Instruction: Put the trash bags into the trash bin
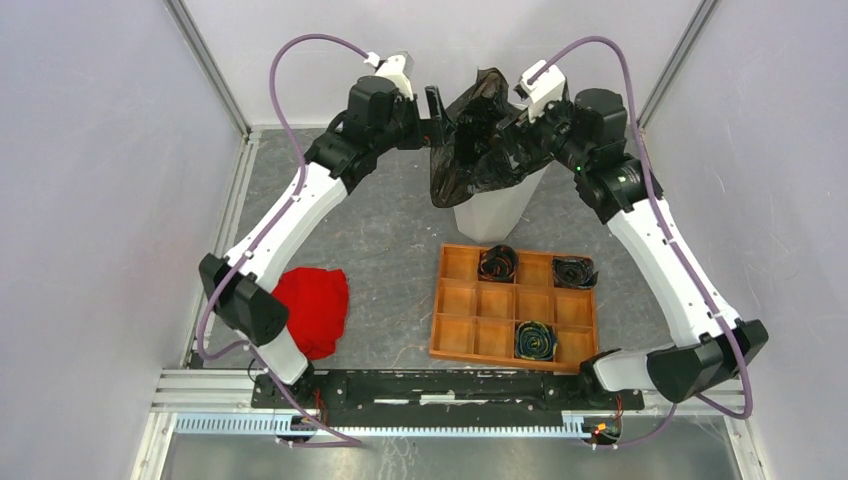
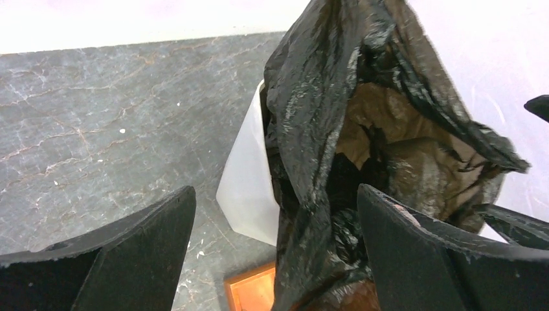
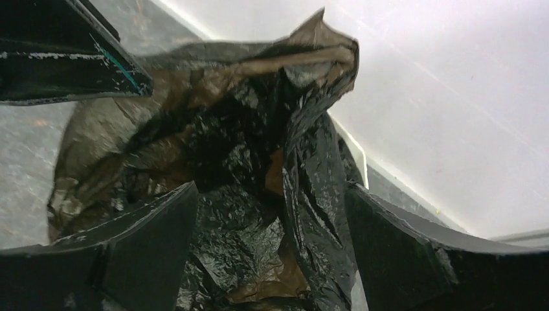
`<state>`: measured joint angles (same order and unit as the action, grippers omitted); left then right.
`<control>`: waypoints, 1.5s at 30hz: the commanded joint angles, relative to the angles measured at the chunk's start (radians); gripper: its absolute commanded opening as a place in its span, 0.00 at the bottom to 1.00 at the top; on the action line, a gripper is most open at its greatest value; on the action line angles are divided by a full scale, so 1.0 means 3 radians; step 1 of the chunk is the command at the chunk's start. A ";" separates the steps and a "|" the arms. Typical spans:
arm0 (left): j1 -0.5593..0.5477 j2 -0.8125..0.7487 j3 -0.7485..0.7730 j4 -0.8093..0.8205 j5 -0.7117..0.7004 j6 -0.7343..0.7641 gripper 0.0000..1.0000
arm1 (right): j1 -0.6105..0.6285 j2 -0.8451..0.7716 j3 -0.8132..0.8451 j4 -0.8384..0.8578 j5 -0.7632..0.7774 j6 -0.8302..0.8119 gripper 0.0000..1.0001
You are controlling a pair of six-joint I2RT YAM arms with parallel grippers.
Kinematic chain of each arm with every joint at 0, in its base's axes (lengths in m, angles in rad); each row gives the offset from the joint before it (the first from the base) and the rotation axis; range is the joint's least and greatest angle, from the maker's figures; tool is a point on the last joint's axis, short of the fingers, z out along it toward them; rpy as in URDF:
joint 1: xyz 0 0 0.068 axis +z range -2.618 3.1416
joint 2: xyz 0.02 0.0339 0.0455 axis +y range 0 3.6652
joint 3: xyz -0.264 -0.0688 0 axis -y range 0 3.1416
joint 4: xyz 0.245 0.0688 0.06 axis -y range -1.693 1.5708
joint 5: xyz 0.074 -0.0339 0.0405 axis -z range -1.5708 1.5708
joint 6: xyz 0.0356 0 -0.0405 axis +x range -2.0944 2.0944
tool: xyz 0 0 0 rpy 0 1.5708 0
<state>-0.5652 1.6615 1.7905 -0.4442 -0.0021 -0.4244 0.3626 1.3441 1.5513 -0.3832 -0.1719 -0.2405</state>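
Grey marbled worktop (image 1: 380, 230) carries the trash bin (image 1: 495, 210) near its far edge, with the black trash bag (image 1: 475, 140) bunched over its mouth and mostly above the rim. The left end effector (image 1: 437, 115) and right end effector (image 1: 512, 135) flank it, both spread apart and gripping nothing. Pushing the bag down inside looks to be what remains.

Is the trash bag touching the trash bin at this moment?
Touching. The left wrist view shows the trash bag draped over the mouth of the trash bin, its black plastic lying against the white wall.
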 commanded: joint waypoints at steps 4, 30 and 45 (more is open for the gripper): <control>-0.0041 0.0270 0.0417 -0.0102 0.0105 0.0274 1.00 | 0.0032 0.0230 0.0086 0.0040 0.0501 -0.0201 0.83; 0.0701 0.1570 0.1220 0.1116 0.1521 -0.1439 0.02 | -0.1367 0.1360 0.0194 0.1910 -0.2305 0.2754 0.04; 0.0922 0.2031 0.0691 0.1988 0.1899 -0.2491 0.02 | -0.1781 0.1891 -0.0572 0.3460 -0.2615 0.4049 0.16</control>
<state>-0.2981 2.2814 2.0373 0.0452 0.5106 -1.0779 -0.1661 1.9137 1.4158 0.5095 -0.9264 0.9165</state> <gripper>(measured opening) 0.029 0.128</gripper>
